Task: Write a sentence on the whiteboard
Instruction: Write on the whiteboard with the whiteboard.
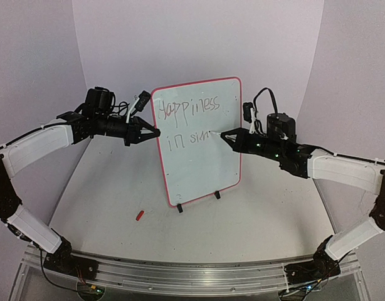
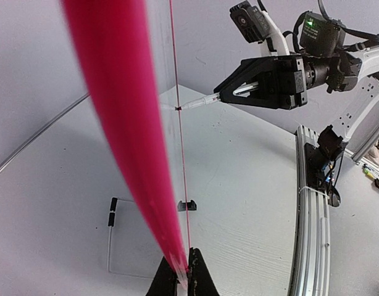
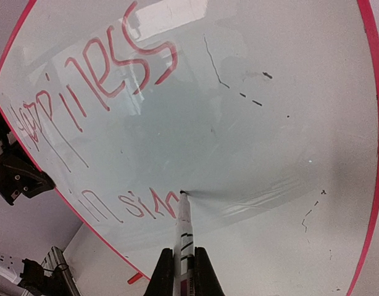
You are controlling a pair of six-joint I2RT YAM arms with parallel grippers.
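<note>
The whiteboard (image 1: 205, 169) is standing upright on the bench (image 1: 255, 219). The left tool (image 1: 153, 133) is clamping the whiteboard's left edge, probably to steady it. The right tool (image 3: 183, 262), closed around the marker (image 3: 184, 222), is pressing its tip mid-whiteboard, extending the sentence (image 3: 115, 86).

White table (image 1: 261, 213), whiteboard (image 1: 199, 157) upright on it between left gripper (image 1: 156, 133) and right gripper (image 1: 222, 134), red piece (image 1: 140, 215) below left gripper

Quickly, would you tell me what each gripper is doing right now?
Left gripper: closed on the whiteboard edge.
Right gripper: closed on the marker.
</note>
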